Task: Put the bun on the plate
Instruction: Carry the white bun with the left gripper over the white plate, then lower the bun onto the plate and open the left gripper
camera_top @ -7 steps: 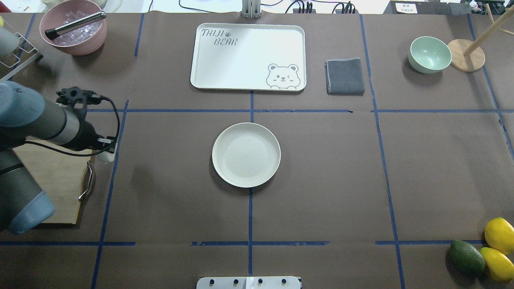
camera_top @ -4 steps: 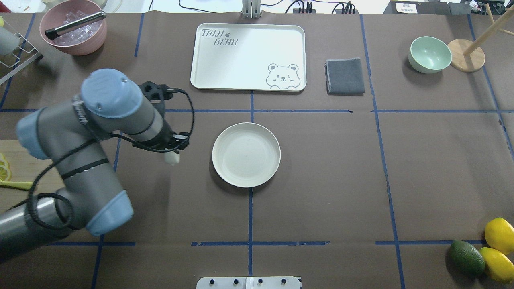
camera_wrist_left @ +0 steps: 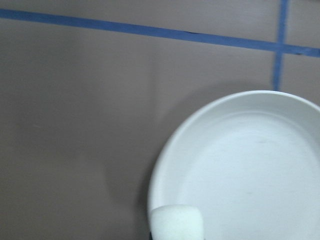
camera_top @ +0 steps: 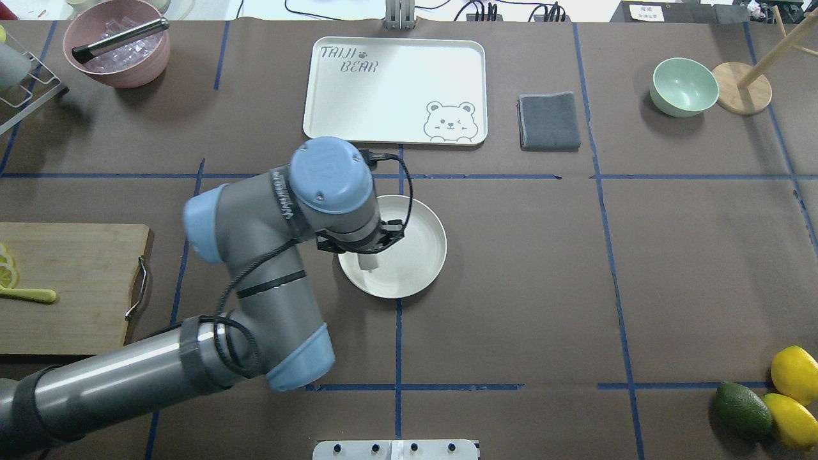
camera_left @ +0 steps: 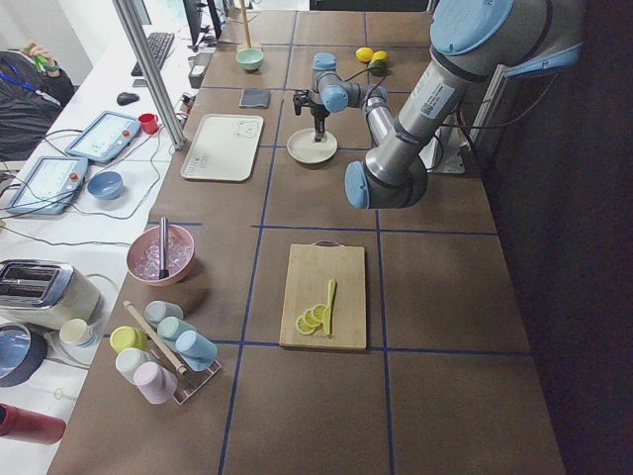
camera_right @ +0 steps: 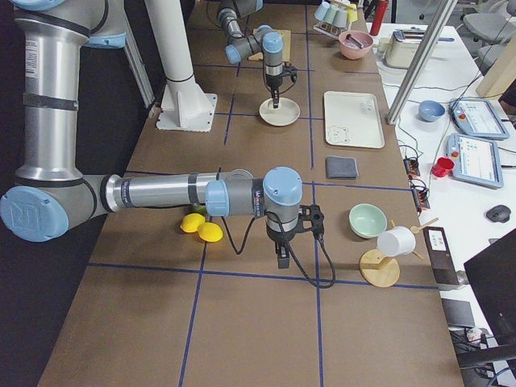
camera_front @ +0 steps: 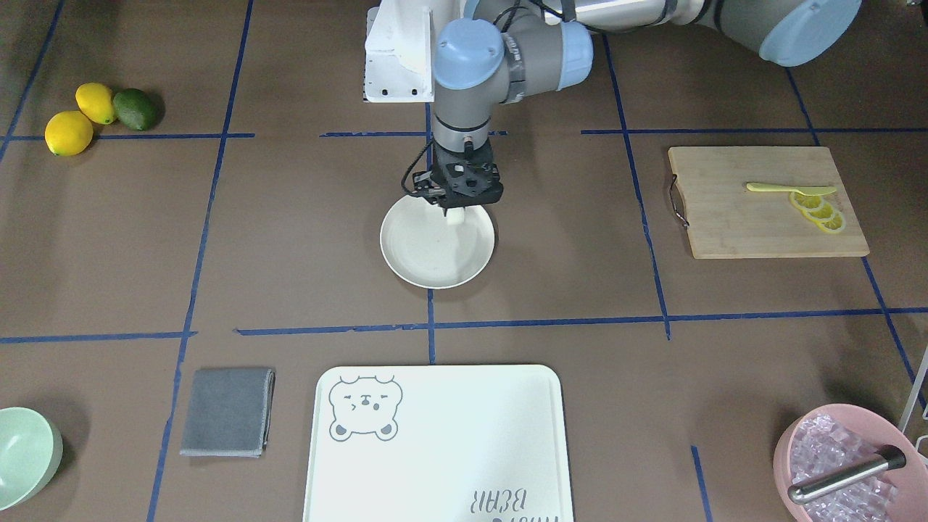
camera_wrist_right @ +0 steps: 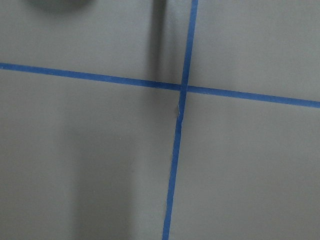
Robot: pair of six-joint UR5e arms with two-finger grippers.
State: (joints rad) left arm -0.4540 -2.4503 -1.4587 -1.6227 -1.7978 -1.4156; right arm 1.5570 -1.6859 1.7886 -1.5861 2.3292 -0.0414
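Note:
The bun (camera_front: 454,215) is a small white soft cylinder, and my left gripper (camera_top: 369,257) is shut on it from above. It hangs over the part of the cream-white round plate (camera_top: 415,268) nearest the robot; whether it touches the plate I cannot tell. In the left wrist view the bun (camera_wrist_left: 176,223) shows at the bottom edge, above the plate (camera_wrist_left: 240,165). My right gripper (camera_right: 281,260) points down over bare table far from the plate, seen only in the exterior right view; whether it is open or shut I cannot tell.
A bear-print tray (camera_top: 332,121) lies beyond the plate, with a grey cloth (camera_top: 549,121) and a mint bowl (camera_top: 684,86) to its right. A cutting board (camera_top: 77,281) with lemon slices is at the left, a pink ice bowl (camera_top: 118,51) at the far left. Lemons and an avocado (camera_top: 744,409) sit at the near right.
My left arm has swung right from the cutting board's edge to above the plate, carrying the bun with it.

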